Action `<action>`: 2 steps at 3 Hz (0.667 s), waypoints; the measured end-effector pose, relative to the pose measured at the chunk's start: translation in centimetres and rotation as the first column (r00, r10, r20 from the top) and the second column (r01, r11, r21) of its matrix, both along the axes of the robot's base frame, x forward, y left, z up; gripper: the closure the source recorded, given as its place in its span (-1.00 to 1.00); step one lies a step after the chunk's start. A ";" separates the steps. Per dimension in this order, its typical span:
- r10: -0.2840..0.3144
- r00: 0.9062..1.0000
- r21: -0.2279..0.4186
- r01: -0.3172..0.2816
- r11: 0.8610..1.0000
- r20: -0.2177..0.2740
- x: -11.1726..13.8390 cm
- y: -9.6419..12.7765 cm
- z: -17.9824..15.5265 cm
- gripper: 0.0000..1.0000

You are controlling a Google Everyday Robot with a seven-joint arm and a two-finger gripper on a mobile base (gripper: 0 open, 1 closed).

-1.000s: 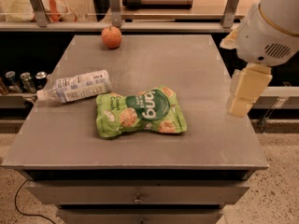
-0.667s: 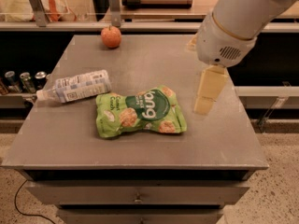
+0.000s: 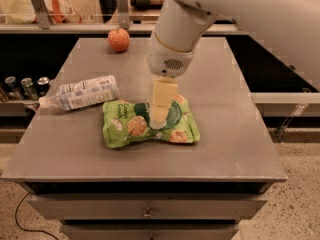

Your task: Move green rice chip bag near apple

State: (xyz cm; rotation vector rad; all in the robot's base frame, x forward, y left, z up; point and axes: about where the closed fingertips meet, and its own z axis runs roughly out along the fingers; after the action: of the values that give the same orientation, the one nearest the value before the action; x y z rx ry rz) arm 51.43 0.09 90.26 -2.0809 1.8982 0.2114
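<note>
The green rice chip bag (image 3: pixel 131 126) lies flat on the grey table (image 3: pixel 220 109), a little left of the middle and toward the front. The apple (image 3: pixel 119 39) sits at the table's far edge, left of centre, well apart from the bag. My gripper (image 3: pixel 159 118) hangs from the white arm directly over the middle of the bag, its pale fingers pointing down at the bag's dark green logo. The gripper covers part of the logo.
A clear plastic bottle with a white label (image 3: pixel 80 94) lies on its side just left of the bag, nearly touching its top left corner. Several cans (image 3: pixel 22 86) stand off the table's left edge. Shelving runs behind the table.
My arm has swung left from beyond the table's right edge to above the bag's middle. The bag, bottle and apple have not moved.
</note>
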 end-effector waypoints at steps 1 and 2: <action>-0.006 1.000 0.007 0.006 1.000 -0.015 0.8 2.8 -1.7 -1.00; -0.049 0.998 0.003 0.049 0.999 -0.025 1.1 3.6 -3.4 -1.00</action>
State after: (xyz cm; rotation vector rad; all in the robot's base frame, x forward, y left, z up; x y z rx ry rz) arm 52.56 3.69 86.91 -2.0357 1.9598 0.2310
